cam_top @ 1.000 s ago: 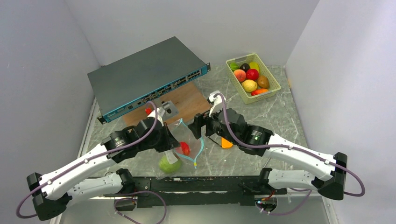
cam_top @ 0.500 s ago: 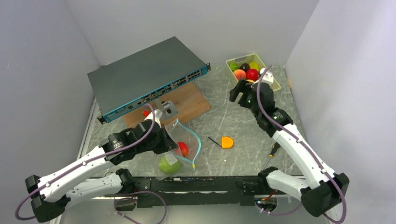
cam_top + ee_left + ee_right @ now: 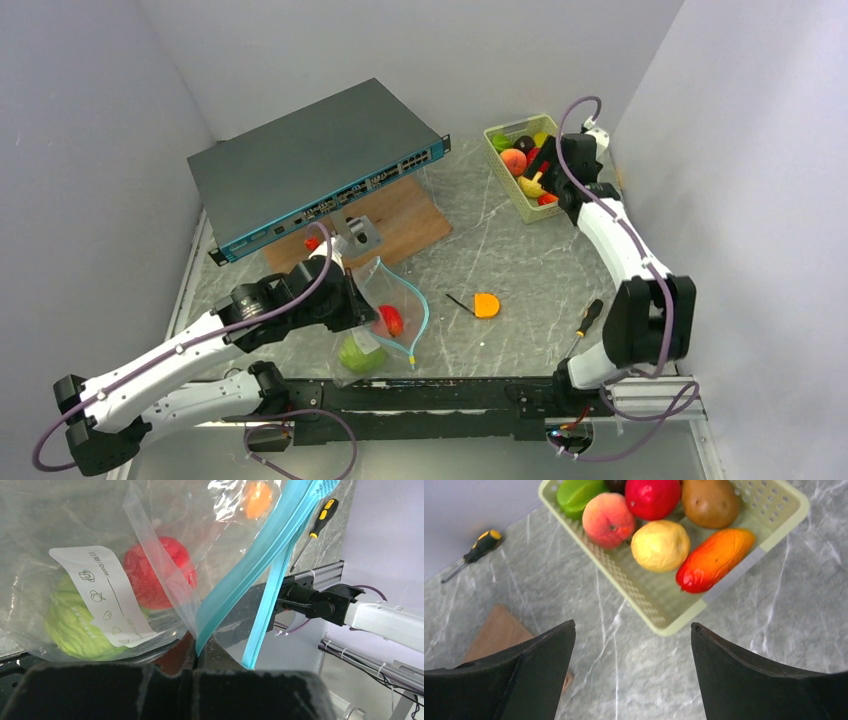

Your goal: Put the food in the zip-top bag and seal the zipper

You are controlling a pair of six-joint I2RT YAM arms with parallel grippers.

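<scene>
My left gripper (image 3: 357, 300) is shut on the edge of the clear zip-top bag (image 3: 392, 292) at its teal-blue zipper (image 3: 428, 318) and holds the mouth up. In the left wrist view the jaws (image 3: 202, 650) pinch the zipper strip (image 3: 265, 550). Inside the bag lie a green cabbage (image 3: 75, 630) and a red apple (image 3: 160, 575), behind the white label (image 3: 107, 597). My right gripper (image 3: 540, 172) is open and empty by the pale green basket (image 3: 585, 182). In the right wrist view (image 3: 631, 627) a peach (image 3: 608, 520), a lemon (image 3: 660, 545) and a red fruit (image 3: 651, 495) lie in the basket.
An orange tape measure (image 3: 486, 304) and a black-and-orange screwdriver (image 3: 588, 318) lie on the marble table. A wooden board (image 3: 400, 215) and a grey network switch (image 3: 315, 165) stand at the back left. Walls close in on both sides.
My right arm has swung from beside the bag at the table's middle to the back right, at the basket. My left gripper has kept hold of the bag.
</scene>
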